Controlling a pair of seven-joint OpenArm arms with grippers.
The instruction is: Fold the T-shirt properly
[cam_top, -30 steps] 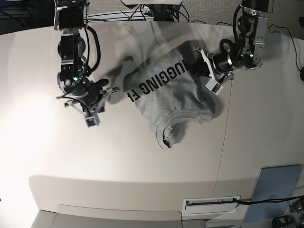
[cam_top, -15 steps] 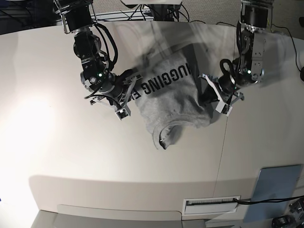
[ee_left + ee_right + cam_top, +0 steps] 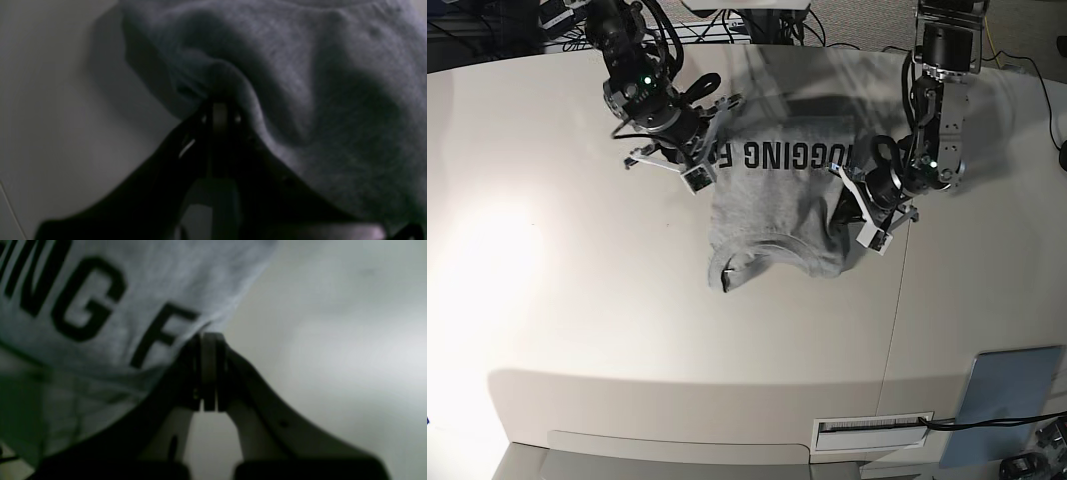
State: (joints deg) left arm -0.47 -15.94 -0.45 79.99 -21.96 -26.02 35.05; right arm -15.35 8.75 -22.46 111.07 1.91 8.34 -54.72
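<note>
The heather-grey T-shirt (image 3: 772, 205) hangs between both grippers above the table, its black lettering facing up and the ribbed collar (image 3: 757, 262) sagging toward me. My right gripper (image 3: 710, 160), on the base view's left, is shut on the T-shirt's edge beside the letter F (image 3: 160, 336). In the right wrist view the right gripper (image 3: 208, 340) pinches that hem tightly. My left gripper (image 3: 845, 205), on the base view's right, is shut on a bunched fold of the T-shirt (image 3: 317, 83). Its tips (image 3: 220, 105) are buried in the grey cloth.
The pale table (image 3: 627, 330) has a seam (image 3: 895, 330) running toward me on the right. A blue-grey pad (image 3: 1005, 400) and a white slotted plate (image 3: 872, 430) lie at the near right. Cables (image 3: 777, 30) run along the far edge.
Both arms have swung the T-shirt: the right gripper rose toward the far edge and moved right, the left gripper shifted left. The lettering now runs level across the shirt.
</note>
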